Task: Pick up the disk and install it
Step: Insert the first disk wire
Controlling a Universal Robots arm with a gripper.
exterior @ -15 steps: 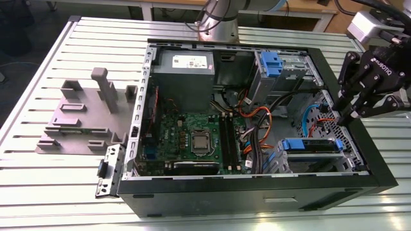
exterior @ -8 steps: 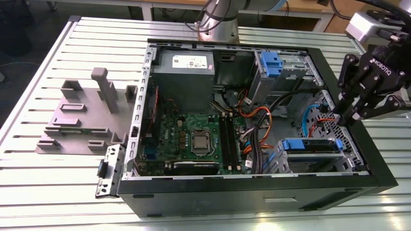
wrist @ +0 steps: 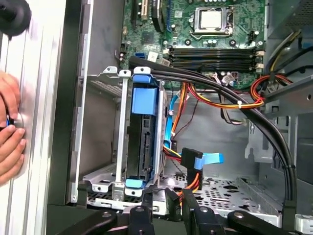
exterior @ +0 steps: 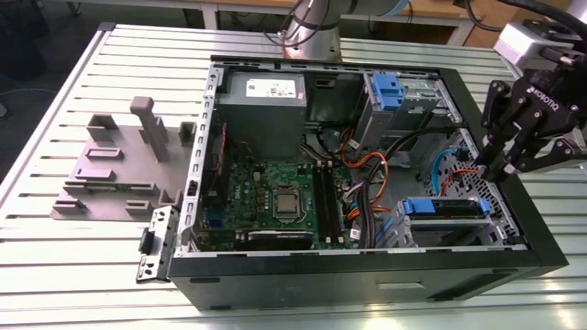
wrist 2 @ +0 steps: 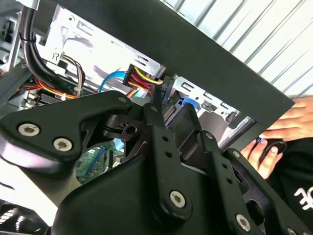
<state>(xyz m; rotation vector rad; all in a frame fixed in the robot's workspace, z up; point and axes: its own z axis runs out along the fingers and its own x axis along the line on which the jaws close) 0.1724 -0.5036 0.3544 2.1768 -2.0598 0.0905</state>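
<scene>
In the exterior view, an open black computer case [exterior: 362, 275] lies on a slatted metal table [exterior: 82, 261], its motherboard [exterior: 271, 196] facing up. The disk [exterior: 447, 208], edged by its blue carrier bracket, sits in the metal drive cage at the case's corner nearest the exterior view's right. The black gripper [exterior: 502, 173] hangs just above the case's right-hand wall, near the disk but not touching it; its fingers look drawn close together with nothing between them. A grey plastic holder [exterior: 124, 161] with upright posts stands on the table toward the exterior view's left, right beside the case.

In the second wrist view, the gripper's black linkage bars fill the foreground, with the case wall and a bundle of coloured cables behind. A person's hand [wrist 2: 288, 122] rests beyond the case wall.

In the first wrist view, the disk [wrist: 144, 142] stands edge-on inside the silver cage, blue bracket ends showing at both ends. The fingertips [wrist: 172, 198] appear near the cage. A blue ribbon cable [wrist: 208, 159] lies beside it.
</scene>
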